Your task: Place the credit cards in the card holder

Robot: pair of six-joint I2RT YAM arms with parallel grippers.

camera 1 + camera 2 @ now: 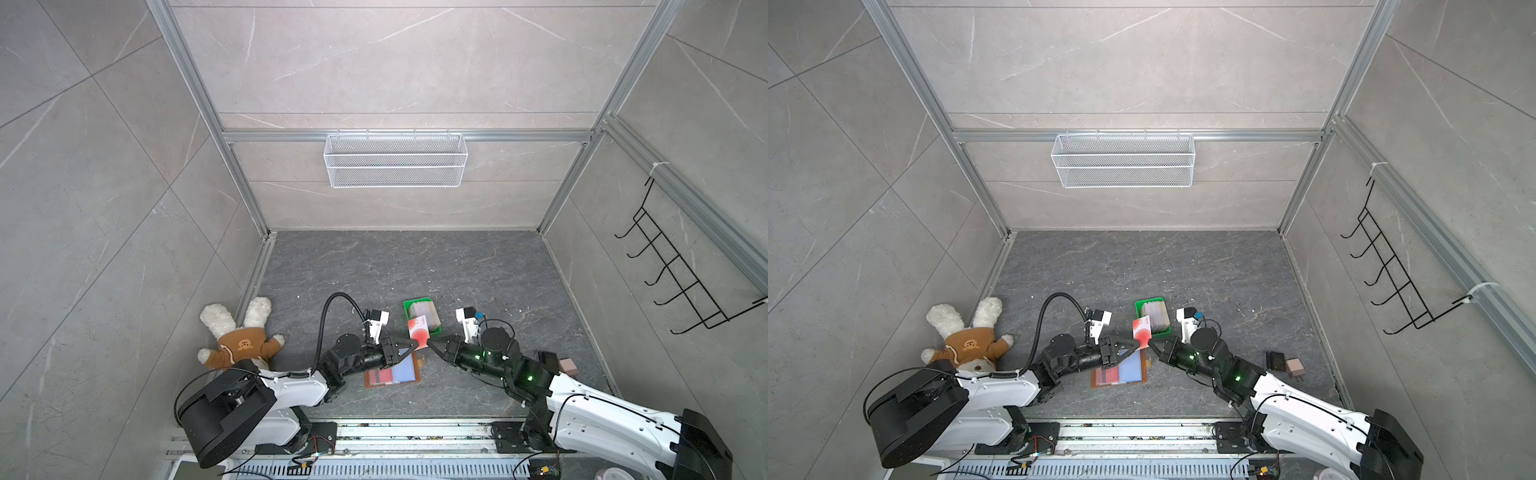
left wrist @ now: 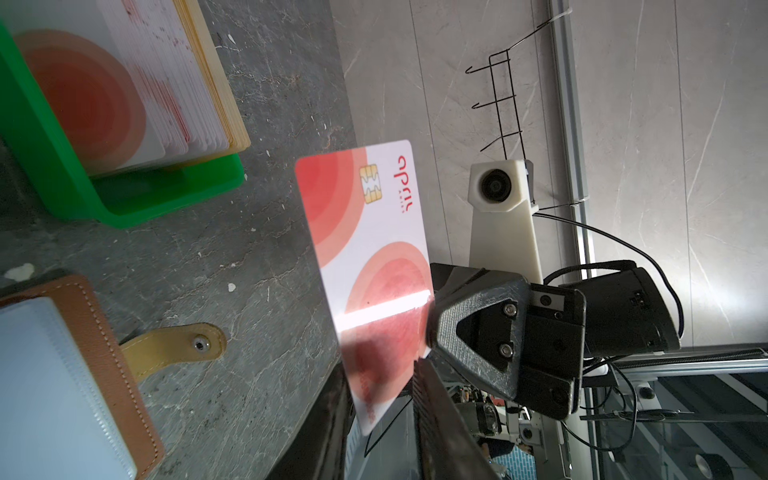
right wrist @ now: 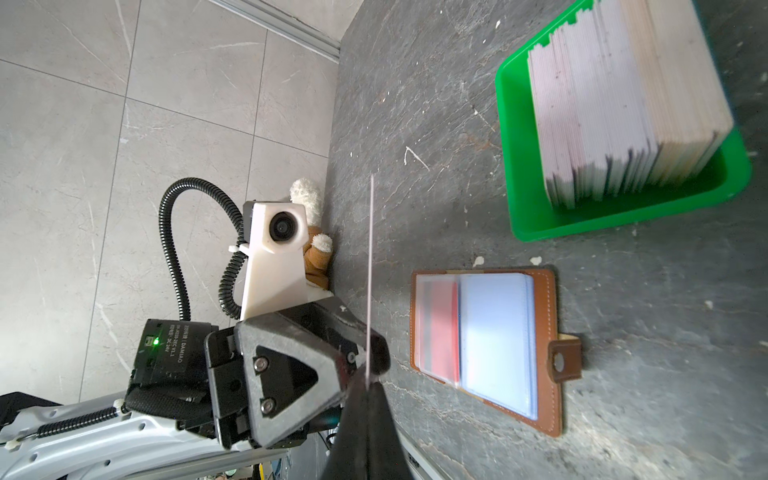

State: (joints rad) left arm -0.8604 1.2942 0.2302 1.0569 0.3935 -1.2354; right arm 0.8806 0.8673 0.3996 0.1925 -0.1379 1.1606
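Note:
My right gripper [image 1: 430, 343] [image 3: 368, 384] is shut on one edge of a credit card [image 1: 417, 331] [image 2: 374, 249], white with red-orange circles, and holds it upright above the floor. The left gripper [image 1: 414, 345] [image 2: 380, 374] faces it with its jaws apart. The card's lower corner sits between its fingers. Just below lies the card holder [image 1: 405, 370] [image 3: 544, 332], open, with a red card [image 3: 440, 328] in a clear sleeve beside a light-blue panel. The remaining credit cards [image 1: 424, 313] [image 3: 623, 104] stand stacked in a green tray [image 1: 415, 302] [image 3: 623, 224] behind the grippers.
A plush toy [image 1: 237, 336] lies by the left wall. Behind the right arm sit a dark small object [image 1: 546, 359] and a pinkish block [image 1: 568, 365]. A wire basket [image 1: 395, 160] hangs on the back wall and a black hook rack [image 1: 681, 266] on the right wall.

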